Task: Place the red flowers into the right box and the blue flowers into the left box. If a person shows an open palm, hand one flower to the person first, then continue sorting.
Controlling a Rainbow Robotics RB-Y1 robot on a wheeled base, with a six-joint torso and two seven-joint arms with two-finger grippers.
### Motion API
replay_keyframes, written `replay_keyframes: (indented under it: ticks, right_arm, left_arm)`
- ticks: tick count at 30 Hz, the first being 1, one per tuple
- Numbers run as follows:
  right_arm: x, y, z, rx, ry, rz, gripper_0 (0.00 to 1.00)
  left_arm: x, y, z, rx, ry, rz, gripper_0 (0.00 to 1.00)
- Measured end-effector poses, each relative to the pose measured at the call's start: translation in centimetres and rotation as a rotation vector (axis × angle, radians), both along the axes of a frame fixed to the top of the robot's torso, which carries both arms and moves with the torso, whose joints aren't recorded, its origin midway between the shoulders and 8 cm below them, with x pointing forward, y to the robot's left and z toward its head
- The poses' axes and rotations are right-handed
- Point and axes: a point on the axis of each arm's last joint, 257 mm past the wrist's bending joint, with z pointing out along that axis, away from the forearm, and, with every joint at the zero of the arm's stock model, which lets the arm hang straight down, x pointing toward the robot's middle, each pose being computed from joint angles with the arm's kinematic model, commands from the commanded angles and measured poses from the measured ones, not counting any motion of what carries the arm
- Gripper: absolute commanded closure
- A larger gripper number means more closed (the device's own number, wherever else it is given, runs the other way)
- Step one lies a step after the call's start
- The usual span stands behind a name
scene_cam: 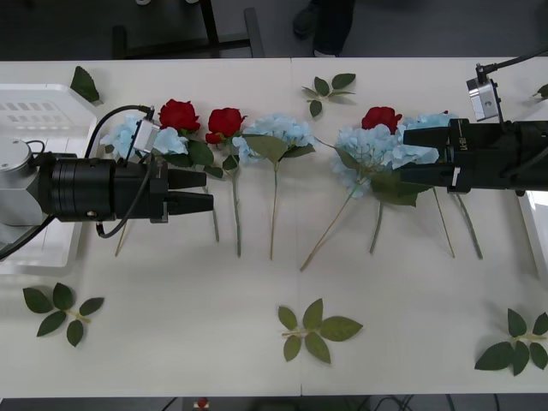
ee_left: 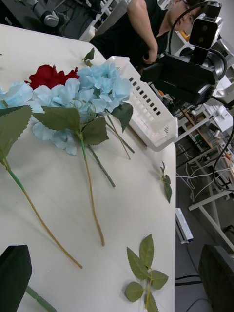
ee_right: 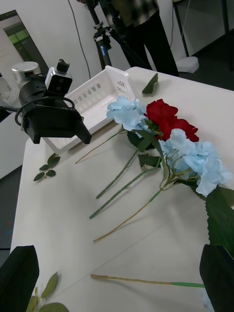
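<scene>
Three red flowers (scene_cam: 179,114) (scene_cam: 225,122) (scene_cam: 381,117) lie in a row across the white table among the blue flowers (scene_cam: 278,130) (scene_cam: 368,150). My left gripper (scene_cam: 208,190) is open, well above the table just right of the leftmost blue flower (scene_cam: 128,133), beside the stems. Over the leaves of the right-hand blue cluster, my right gripper (scene_cam: 402,171) is open too. The left box (scene_cam: 34,111) sits under my left arm. The right box (scene_cam: 538,224) shows as a rim at the right edge, and as a slotted basket (ee_left: 146,107) in the left wrist view.
Loose green leaf sprigs lie at the front left (scene_cam: 62,308), front middle (scene_cam: 315,330), front right (scene_cam: 514,342) and back middle (scene_cam: 330,88). A single leaf (scene_cam: 84,84) rests by the left box. The table's front half holds only these sprigs.
</scene>
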Motion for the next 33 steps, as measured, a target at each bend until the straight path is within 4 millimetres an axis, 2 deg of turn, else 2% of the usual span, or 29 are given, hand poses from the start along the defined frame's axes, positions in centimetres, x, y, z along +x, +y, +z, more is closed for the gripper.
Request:
replay_keyframes:
  ticks: [1, 3, 5, 7, 10, 13, 15, 17, 19, 21, 23, 28, 30, 33]
  right_arm:
    - [0.0, 0.0, 0.0, 0.000, 0.000, 0.000, 0.04]
    - [0.0, 0.0, -0.2, 0.000, 0.004, -0.001, 0.04]
    - [-0.5, 0.1, -1.7, 0.000, 0.038, -0.001, 0.03]
    - [-1.1, 0.2, -3.3, 0.004, 0.077, -0.002, 0.04]
    - [-1.1, 0.2, -4.1, 0.008, 0.097, -0.011, 0.06]
    - [-0.1, -0.6, -3.5, 0.002, 0.076, -0.047, 0.06]
    - [0.9, -1.7, -2.7, -0.022, 0.052, -0.078, 0.06]
    - [2.0, -3.5, -1.8, -0.059, 0.024, -0.118, 0.06]
    - [3.3, -5.9, -0.7, -0.101, -0.010, -0.181, 0.06]
    - [4.6, -8.7, -0.1, -0.160, -0.037, -0.253, 0.06]
    - [5.4, -11.5, -0.2, -0.231, -0.031, -0.318, 0.06]
    - [4.5, -16.5, -0.5, -0.273, 0.207, -0.460, 0.06]
    - [4.2, -19.4, -1.3, -0.332, 0.228, -0.524, 0.06]
    - [3.5, -23.9, -3.1, -0.439, 0.227, -0.606, 0.06]
  left_arm:
    - [0.0, 0.0, -0.1, 0.000, 0.002, 0.000, 0.00]
    - [-0.7, 0.1, -1.7, 0.001, 0.038, 0.005, 0.00]
    - [-1.6, 0.4, -3.4, 0.002, 0.080, 0.012, 0.00]
    - [-2.1, 0.7, -4.0, 0.001, 0.100, 0.011, 0.00]
    - [-2.3, 1.6, -3.5, 0.005, 0.105, -0.001, 0.00]
    - [-1.8, 3.6, -2.2, 0.049, 0.075, -0.004, 0.00]
    - [-1.3, 4.9, -1.2, 0.109, 0.050, -0.004, 0.00]
    - [-0.7, 6.2, -0.2, 0.174, 0.102, 0.032, 0.00]
    - [-0.3, 7.5, 0.3, 0.234, 0.297, 0.139, 0.00]
    - [-0.1, 8.9, 0.1, 0.304, 0.490, 0.272, 0.00]
    - [0.5, 10.0, -0.3, 0.378, 0.564, 0.380, 0.00]
    - [3.0, 12.4, -1.5, 0.609, 0.503, 0.552, 0.00]
    - [4.0, 13.8, -1.9, 0.660, 0.573, 0.709, 0.00]
    - [5.2, 14.5, -2.0, 0.711, 0.606, 0.851, 0.00]
